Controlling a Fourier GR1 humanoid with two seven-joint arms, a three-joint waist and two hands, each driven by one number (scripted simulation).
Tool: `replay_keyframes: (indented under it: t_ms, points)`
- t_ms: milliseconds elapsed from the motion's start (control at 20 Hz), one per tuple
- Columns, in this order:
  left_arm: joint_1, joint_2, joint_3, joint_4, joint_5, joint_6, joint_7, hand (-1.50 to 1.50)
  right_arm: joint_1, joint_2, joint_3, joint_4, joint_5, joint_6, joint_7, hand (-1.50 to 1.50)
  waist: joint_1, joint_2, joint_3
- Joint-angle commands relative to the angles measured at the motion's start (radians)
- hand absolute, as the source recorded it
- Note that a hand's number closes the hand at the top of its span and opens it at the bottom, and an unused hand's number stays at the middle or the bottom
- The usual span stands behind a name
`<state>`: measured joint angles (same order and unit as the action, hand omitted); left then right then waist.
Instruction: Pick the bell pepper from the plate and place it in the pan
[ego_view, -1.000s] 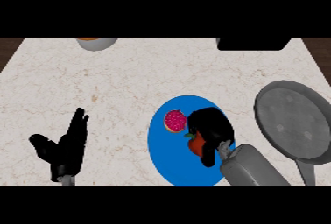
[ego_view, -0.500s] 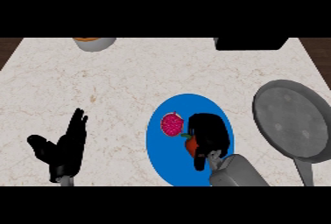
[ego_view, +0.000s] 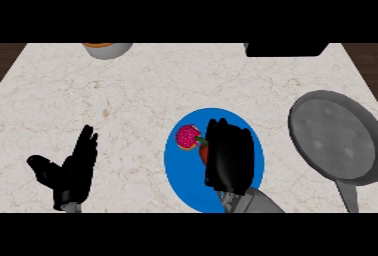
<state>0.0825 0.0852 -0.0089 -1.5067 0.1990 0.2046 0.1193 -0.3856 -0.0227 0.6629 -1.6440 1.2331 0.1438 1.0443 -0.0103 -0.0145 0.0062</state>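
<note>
A blue plate (ego_view: 179, 176) lies at the counter's front middle. My right hand (ego_view: 232, 157) is spread over it from above, fingers stretched toward the far side, open. The red bell pepper (ego_view: 204, 153) shows only as a thin strip with a green stem at the hand's left edge; the hand hides the rest. A grey pan (ego_view: 332, 136) sits to the right of the plate, its handle (ego_view: 348, 196) pointing toward me. My left hand (ego_view: 70, 172) rests open at the lower left, fingers up.
A pink-frosted pastry (ego_view: 187, 136) lies on the plate's upper left part, just beside the pepper. A grey bowl (ego_view: 108, 49) with orange contents stands at the far left edge. A black object (ego_view: 286, 49) sits at the far right.
My right hand has slid left across the plate and now covers the pepper, which showed more openly before. The left hand has stayed in place.
</note>
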Motion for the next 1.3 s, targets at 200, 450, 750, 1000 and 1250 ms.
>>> replay_keyframes:
  t_ms: [200, 450, 750, 1000, 1250]
  points:
    - [0.035, -0.038, -0.032, 0.052, -0.02, 0.008, -0.013, 0.0, -0.059, 0.022, 0.021, -0.244, 0.217, 0.043, 0.261, 1.5, -0.002, 0.006, -0.007]
    - [0.087, -0.036, -0.04, -0.004, -0.011, -0.015, -0.023, 0.0, -0.079, 0.022, -0.113, -0.263, 0.215, 0.098, 0.226, 1.5, 0.014, 0.011, -0.007]
    - [0.02, -0.005, -0.014, -0.006, -0.006, -0.009, 0.053, 0.0, -0.01, 0.022, -0.285, -0.254, 0.196, -0.048, 0.079, 1.5, 0.012, 0.015, -0.006]
    - [-0.043, -0.018, 0.021, 0.09, 0.016, -0.026, 0.002, 0.0, -0.027, -0.089, -0.477, -0.172, 0.143, -0.089, -0.071, 1.5, 0.01, 0.018, -0.006]
    - [0.009, -0.018, -0.002, 0.041, -0.014, -0.012, 0.015, 0.0, 0.032, -0.218, -0.652, -0.096, 0.027, -0.202, -0.244, 1.5, 0.012, 0.017, -0.005]
